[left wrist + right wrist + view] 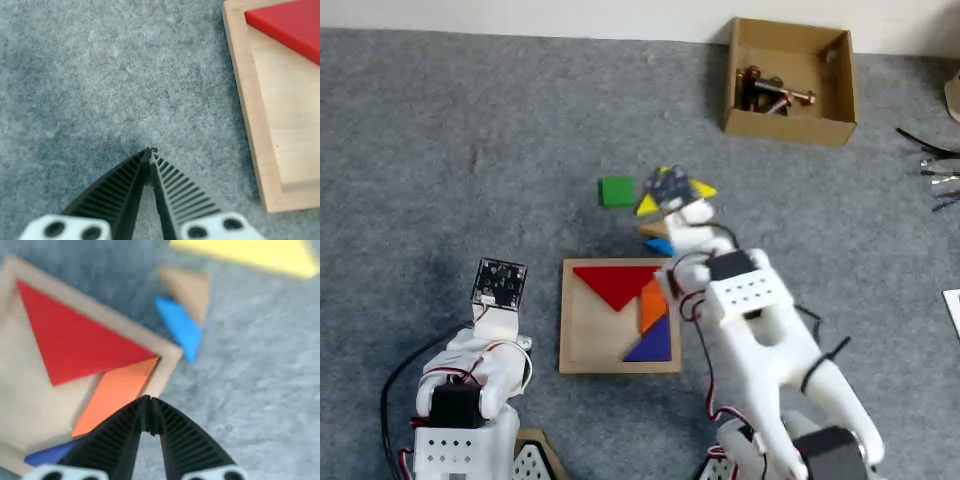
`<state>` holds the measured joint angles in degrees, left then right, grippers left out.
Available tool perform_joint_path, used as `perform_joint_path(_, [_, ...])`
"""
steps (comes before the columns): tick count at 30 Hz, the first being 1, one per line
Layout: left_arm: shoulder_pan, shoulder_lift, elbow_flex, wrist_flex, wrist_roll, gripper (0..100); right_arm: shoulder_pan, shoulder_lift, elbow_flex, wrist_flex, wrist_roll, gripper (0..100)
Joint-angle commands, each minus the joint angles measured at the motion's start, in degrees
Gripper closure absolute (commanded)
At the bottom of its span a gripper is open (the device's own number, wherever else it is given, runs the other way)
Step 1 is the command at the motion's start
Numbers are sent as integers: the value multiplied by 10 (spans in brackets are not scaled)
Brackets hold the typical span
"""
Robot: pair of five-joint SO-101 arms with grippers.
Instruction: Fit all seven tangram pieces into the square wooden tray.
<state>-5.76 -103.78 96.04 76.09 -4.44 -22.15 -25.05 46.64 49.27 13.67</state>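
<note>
The right pincer (150,415) was closed on nothing at the right rim of the tray (578,345), beside the orange piece (117,390) and red triangle (75,345). The left pincer (150,156) was closed and empty off the tray's left edge. The blue piece (180,330), tan piece (190,290), yellow piece (260,255) and green piece (616,192) lay beyond its far edge.

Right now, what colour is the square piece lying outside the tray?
The square piece is green; the high view shows it best.
</note>
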Motion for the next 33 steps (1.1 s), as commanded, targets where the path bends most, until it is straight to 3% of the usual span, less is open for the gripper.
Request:
perform_joint_path(1, [7, -4, 11, 3, -2, 995, 30, -36, -73, 41, -9, 971])
perform_joint_path(8, [7, -4, 11, 3, -2, 995, 33, 62, -222, 131, 53, 814])
perform_joint_path(15, [7, -4, 11, 3, -2, 995, 35, 215, -414, 204, 56, 814])
perform_joint_path(21, [7, -4, 11, 3, -2, 995, 40, 311, -534, 207, -7, 814])
perform_joint_path(33, [7, -4, 11, 3, -2, 995, 29, 524, -742, 209, 38, 808])
